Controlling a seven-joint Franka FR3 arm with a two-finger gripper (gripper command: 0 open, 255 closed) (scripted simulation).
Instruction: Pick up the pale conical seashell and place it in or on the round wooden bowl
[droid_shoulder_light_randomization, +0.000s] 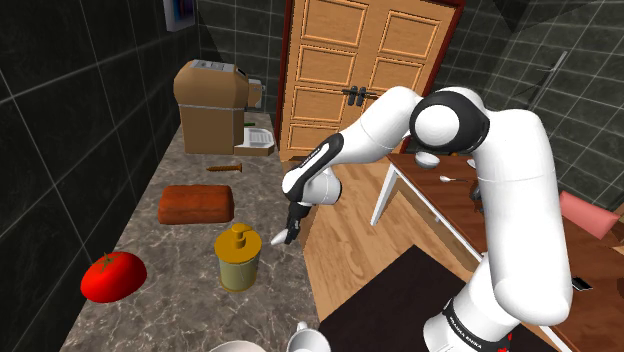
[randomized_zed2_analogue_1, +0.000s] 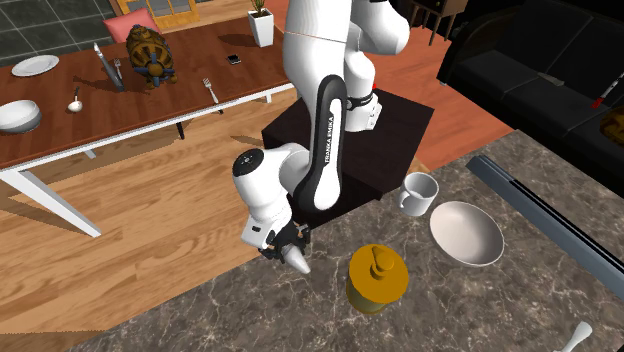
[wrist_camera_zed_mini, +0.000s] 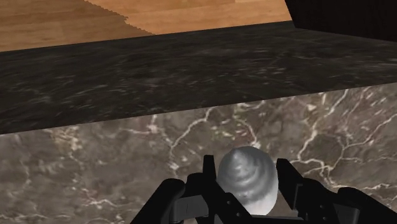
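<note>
Black gripper (wrist_camera_zed_mini: 245, 169) clamped on the pale spiral seashell (wrist_camera_zed_mini: 248, 186), apparently held clear of the marble counter (wrist_camera_zed_mini: 95, 165). Carrying step: next, travel to the pale round bowl (randomized_zed2_analogue_1: 465, 232) and release.

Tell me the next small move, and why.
Probably carry the shell sideways toward the bowl, high enough to pass the yellow jar. The gripper is shut on the shell near the counter edge, and the jar stands between it and the bowl.
</note>
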